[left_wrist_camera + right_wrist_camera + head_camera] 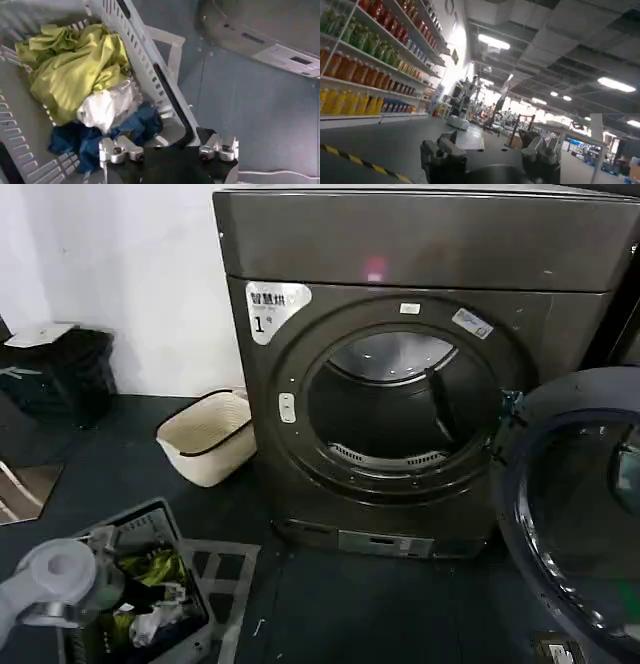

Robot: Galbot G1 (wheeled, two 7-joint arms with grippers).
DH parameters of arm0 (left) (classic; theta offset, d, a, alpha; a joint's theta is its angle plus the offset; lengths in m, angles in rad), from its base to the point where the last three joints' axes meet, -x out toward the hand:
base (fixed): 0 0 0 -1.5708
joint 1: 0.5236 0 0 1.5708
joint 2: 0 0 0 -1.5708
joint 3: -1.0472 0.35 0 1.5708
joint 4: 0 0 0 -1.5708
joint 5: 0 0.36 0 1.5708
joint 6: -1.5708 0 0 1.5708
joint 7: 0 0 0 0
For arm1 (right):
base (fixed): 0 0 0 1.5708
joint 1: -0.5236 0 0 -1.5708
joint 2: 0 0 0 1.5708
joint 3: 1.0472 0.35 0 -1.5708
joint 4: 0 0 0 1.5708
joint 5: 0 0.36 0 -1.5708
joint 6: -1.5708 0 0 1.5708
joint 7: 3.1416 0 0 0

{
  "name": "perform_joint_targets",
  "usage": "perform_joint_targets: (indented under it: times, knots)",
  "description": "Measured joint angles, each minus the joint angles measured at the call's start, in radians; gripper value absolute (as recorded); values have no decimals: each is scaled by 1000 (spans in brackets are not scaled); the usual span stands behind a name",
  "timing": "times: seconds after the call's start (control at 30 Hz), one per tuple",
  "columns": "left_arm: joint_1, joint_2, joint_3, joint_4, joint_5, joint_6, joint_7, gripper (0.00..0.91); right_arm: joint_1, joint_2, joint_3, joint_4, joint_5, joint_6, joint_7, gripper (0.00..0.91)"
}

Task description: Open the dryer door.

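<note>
The dryer [400, 254] is a big dark grey-brown machine with a white label marked "1" and a pink light on its top panel. The dryer door [575, 514] stands swung wide open to the right, its dark inner side facing me, and the drum opening [400, 404] is exposed. Low at the left, my left gripper [170, 146] hangs open above the rim of a grey laundry basket [150, 60], holding nothing. My right gripper [490, 150] is open and empty, and it faces shop shelves, away from the dryer.
The grey basket [165, 529] holds yellow-green [75, 65], white and blue clothes. A cream basket [205, 434] sits left of the dryer and a black bin [60, 374] stands by the wall. A neighbouring machine [628, 324] shows at the right edge. Dark floor lies before the dryer.
</note>
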Motion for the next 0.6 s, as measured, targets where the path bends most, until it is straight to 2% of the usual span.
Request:
perform_joint_targets:
  times: [0.6]
  knots:
    - [-8, -4, -1, 30, -9, 0, 0, 907, 7, -9, 2, -13, -6, 0, -4, 907]
